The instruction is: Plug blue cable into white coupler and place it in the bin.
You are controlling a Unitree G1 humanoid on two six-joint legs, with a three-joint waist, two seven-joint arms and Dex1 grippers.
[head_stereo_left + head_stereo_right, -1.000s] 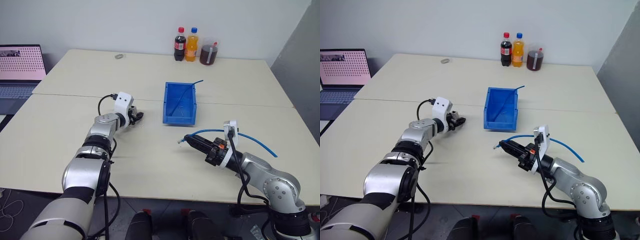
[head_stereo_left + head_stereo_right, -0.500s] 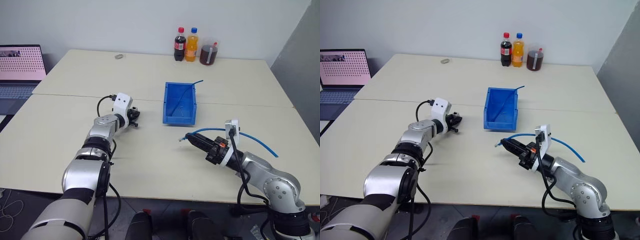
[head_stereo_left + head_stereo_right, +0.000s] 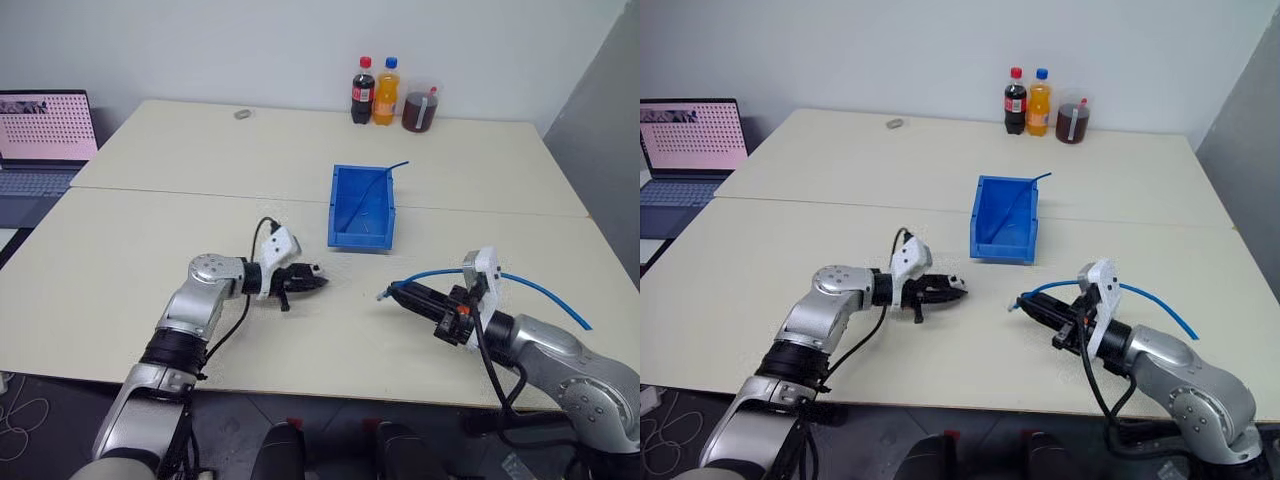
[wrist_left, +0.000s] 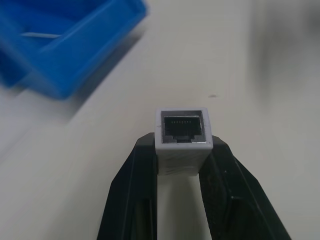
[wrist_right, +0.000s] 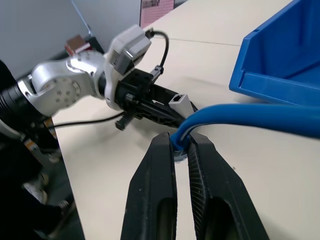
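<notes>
Your left pincer [image 3: 318, 282] clamps the white coupler [image 4: 182, 136], socket facing up; the right pincer [image 3: 390, 294] at 3 o'clock grips the blue cable [image 3: 540, 289]. The bin [image 3: 361, 232] at 12 o'clock holds a darker blue wire [image 3: 378, 182].

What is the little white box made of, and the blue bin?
The white coupler looks like smooth matte plastic, with shiny metal contacts inside its dark socket. The bin looks like hard, slightly glossy plastic: moulded walls, even bright blue colour.

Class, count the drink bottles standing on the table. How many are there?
2. A cola bottle and an orange bottle stand side by side at the far table edge, beside a cup of dark drink.
</notes>
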